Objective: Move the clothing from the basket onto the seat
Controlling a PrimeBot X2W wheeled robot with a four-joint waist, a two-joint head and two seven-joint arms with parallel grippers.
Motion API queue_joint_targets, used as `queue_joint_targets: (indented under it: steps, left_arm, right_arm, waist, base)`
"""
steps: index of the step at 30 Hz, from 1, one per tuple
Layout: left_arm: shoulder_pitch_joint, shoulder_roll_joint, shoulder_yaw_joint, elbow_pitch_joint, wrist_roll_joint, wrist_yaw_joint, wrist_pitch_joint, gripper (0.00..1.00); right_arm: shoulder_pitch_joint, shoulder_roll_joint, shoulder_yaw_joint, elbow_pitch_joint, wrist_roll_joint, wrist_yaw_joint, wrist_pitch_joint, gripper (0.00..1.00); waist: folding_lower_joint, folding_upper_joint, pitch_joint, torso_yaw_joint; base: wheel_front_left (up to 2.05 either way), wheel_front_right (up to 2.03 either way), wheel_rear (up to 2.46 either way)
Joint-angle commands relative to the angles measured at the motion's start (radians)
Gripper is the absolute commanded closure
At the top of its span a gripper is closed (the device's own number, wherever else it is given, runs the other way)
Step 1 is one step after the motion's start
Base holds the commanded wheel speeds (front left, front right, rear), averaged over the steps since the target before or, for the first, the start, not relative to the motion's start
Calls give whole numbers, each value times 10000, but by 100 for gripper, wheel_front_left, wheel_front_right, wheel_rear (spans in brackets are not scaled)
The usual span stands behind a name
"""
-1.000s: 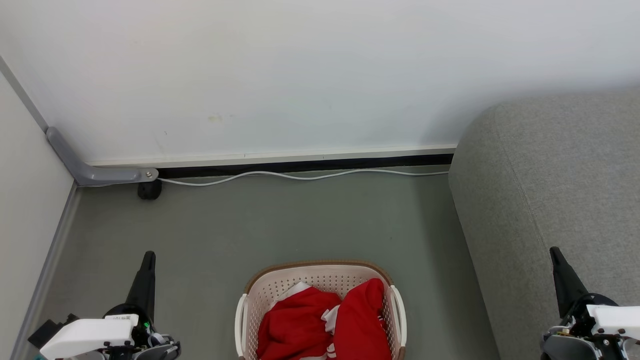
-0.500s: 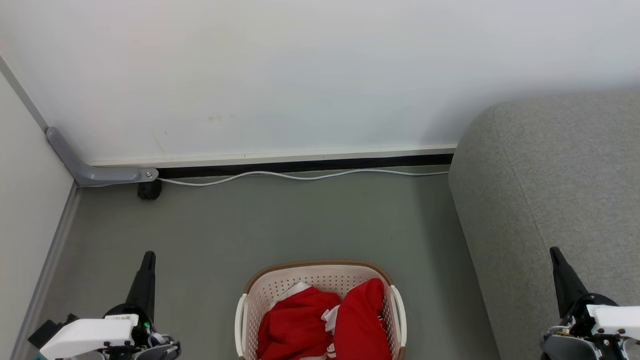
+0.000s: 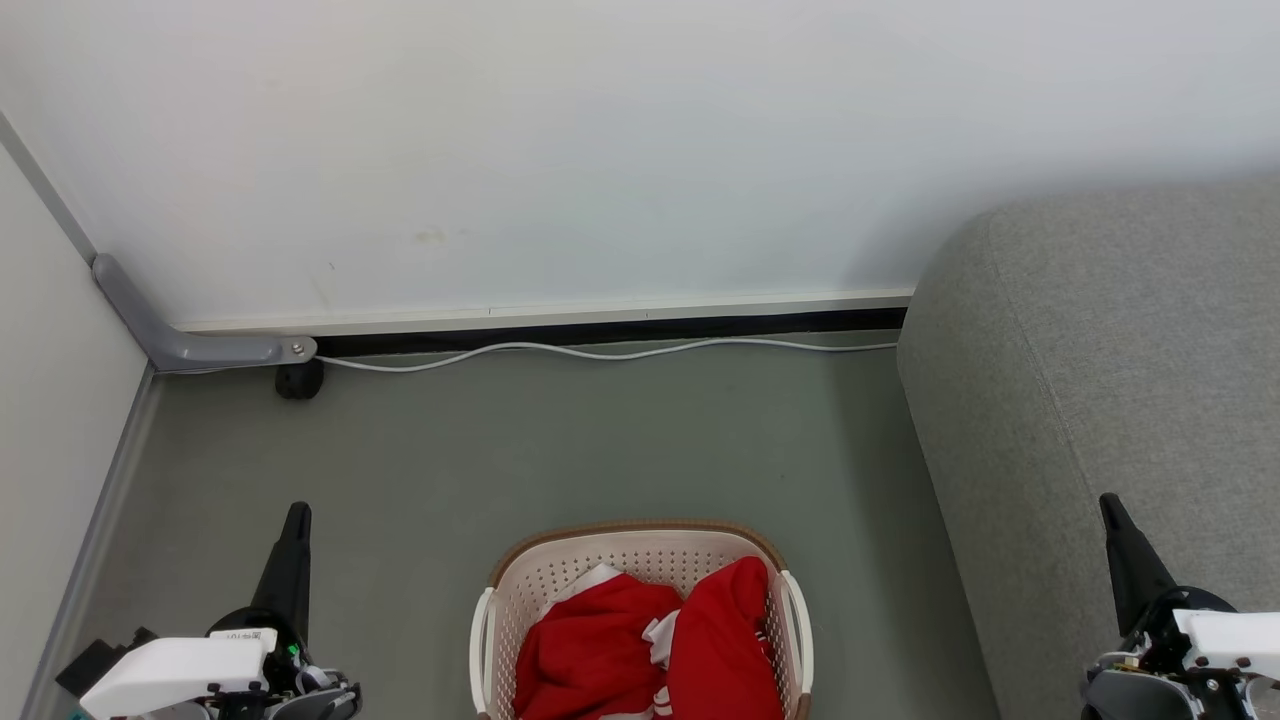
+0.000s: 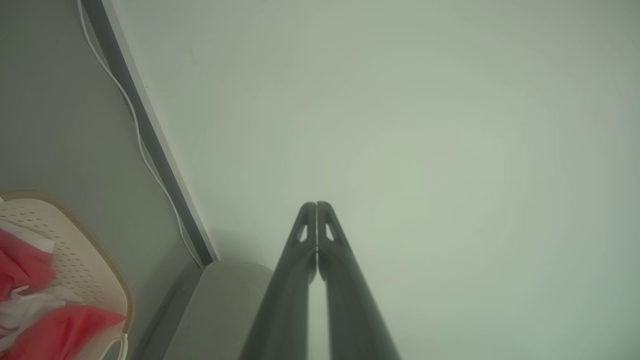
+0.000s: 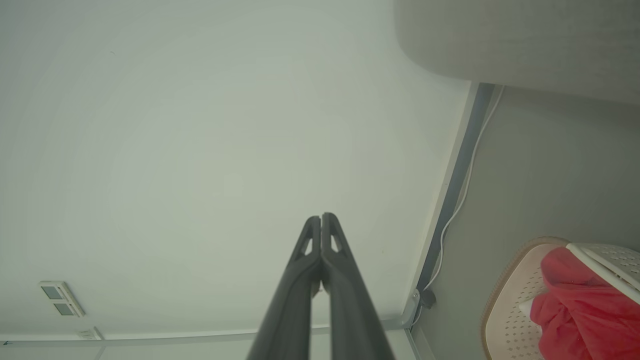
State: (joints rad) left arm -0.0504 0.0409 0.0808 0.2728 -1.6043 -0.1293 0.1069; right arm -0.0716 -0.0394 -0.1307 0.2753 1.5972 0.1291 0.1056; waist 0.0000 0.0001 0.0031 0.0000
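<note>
Red clothing (image 3: 640, 650) heaped in laundry basket (image 3: 640, 545), bottom centre, not yet on grey sofa (image 3: 1100, 350) at right. My left gripper (image 3: 298, 512) and right gripper (image 3: 1108, 502) sit at the lower corners, fingers pressed together (holding nothing), flanking the basket, probably pre-reach.

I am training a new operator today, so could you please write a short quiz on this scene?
1. True or false: the clothing already lies on the seat.
2. The basket stands: A) on the seat, B) on the floor, C) on a table.
3. Fill in: the left gripper and the right gripper are both ____.
Key: 1 false, it is in the basket; 2 B; 3 shut.
</note>
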Motion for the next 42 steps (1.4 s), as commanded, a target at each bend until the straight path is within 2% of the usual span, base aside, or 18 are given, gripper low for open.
queue_joint_targets:
  steps: [1,15,16,21,26,30,42]
  left_arm:
    - [-575,93,325,-280,-47,-14,60,100]
    - [-575,93,325,-280,-47,-14,60,100]
    - [-1,0,1,0,0,0,0,0]
    - [110,-54,-1,295,17,2,-51,0]
    - [-18,-26,31,315,58,1,-148,0]
    - [-105,12,22,327,133,1,-267,0]
    - [-454,266,-229,459,853,-1,-723,0]
  right_arm:
    - [-363,-108,173,-305,118,16,73,100]
    - [-363,-108,173,-305,118,16,73,100]
    - [-1,0,0,-1,0,0,0,0]
    - [92,86,80,259,-36,0,-37,0]
    - [-67,73,181,271,-90,1,-148,0]
    - [-191,34,300,290,-164,1,-269,0]
    - [-691,-148,676,540,-815,3,-712,0]
  waist:
    - [0,-1,0,0]
    - [0,-1,0,0]
    - [0,-1,0,0]
    - [1,-1,23,1]
    - [23,-1,7,-9]
    - [2,-1,39,-18]
    - [1,-1,109,-46]
  base:
    - [0,0,0]
    - [0,0,0]
    - [0,0,0]
    - [0,0,0]
    - [0,0,0]
    - [0,0,0]
    - [0,0,0]
